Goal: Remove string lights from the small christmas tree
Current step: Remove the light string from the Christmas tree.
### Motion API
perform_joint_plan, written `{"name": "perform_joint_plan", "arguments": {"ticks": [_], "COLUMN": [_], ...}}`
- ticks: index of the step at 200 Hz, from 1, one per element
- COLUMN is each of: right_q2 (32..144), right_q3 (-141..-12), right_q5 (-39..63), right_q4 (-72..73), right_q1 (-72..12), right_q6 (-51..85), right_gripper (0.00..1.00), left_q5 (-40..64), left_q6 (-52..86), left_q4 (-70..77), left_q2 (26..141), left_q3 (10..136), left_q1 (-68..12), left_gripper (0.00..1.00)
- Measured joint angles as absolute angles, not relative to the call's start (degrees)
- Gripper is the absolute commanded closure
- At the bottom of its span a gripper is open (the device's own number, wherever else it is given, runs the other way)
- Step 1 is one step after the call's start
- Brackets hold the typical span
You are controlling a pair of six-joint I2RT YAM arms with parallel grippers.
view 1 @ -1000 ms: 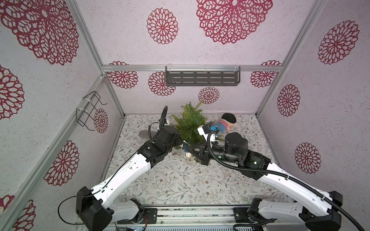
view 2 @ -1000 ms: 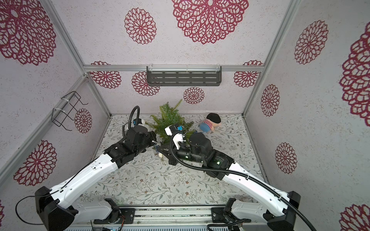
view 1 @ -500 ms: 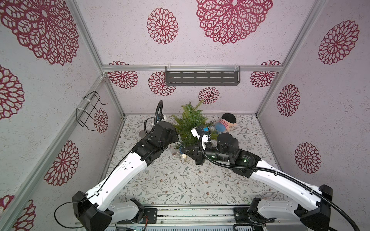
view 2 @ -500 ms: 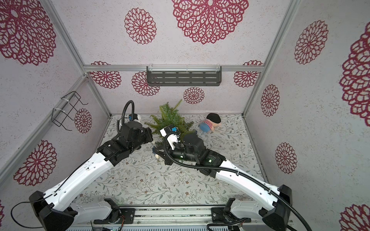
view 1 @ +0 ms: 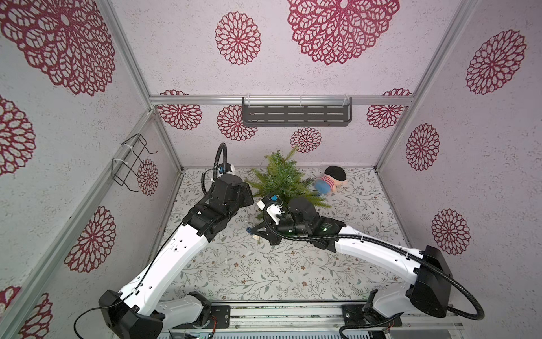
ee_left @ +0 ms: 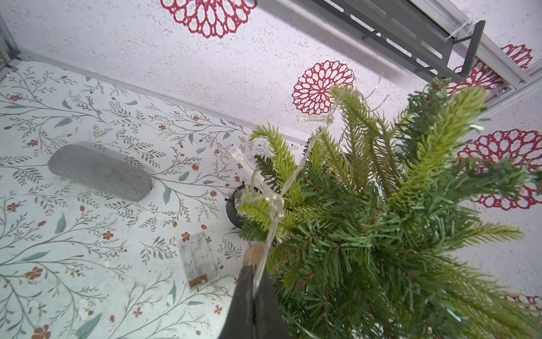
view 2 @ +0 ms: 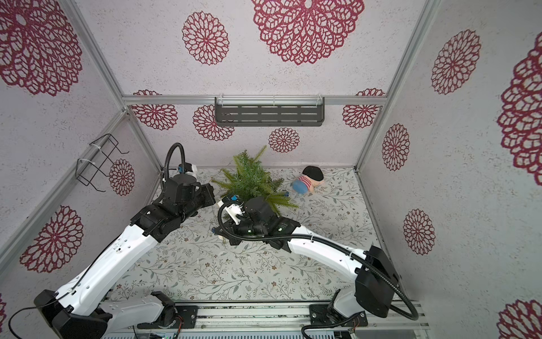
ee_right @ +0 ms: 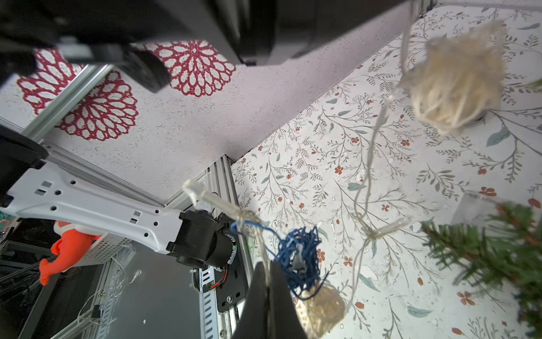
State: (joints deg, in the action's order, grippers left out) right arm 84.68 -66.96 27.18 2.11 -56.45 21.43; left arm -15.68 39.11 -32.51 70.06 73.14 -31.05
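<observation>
While our left gripper is pinched shut on the thin pale wire of the string lights, that strand climbs away from it over the branches of the small green artificial christmas tree, so we judge that freeing it calls for an upward lift. Our right gripper, in front of the tree, is clamped on the wire beside a blue woven ball, and a cream ball dangles beyond it.

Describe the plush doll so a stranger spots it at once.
Find the dark slotted shelf on the back wall. Below it on the table sits the small christmas tree; the plush doll lies beside it, on the right arm's side. Only it has a black cap, red stripes and blue bottom.
</observation>
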Motion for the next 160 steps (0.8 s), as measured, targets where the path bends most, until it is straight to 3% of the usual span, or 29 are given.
{"name": "perform_joint_plan", "arguments": {"ticks": [22, 86, 160], "right_q2": [86.6, 93.1, 88.2], "right_q3": [-67.5, -72.5, -73.5], "right_q5": [26.9, 24.5, 20.8], "right_q4": [2.4, 1.0, -5.0], "right_q1": [-56.9, -59.7, -61.3], "right_q6": [19.4, 13.9, 12.1], "right_gripper": [1.0, 0.56, 0.44], "left_q5": [-15.2, -14.3, -13.3], "left_q6": [38.4, 36.8, 35.5], "left_q4": [-32.5, -32.5, -31.7], "left_q2": [70.1, 70.1, 68.9], "left_q3": [73.2, 73.9, 72.9], "left_q1": [-30.6, -28.9, -28.1], "left_gripper": [1.0, 1.0, 1.0]}}
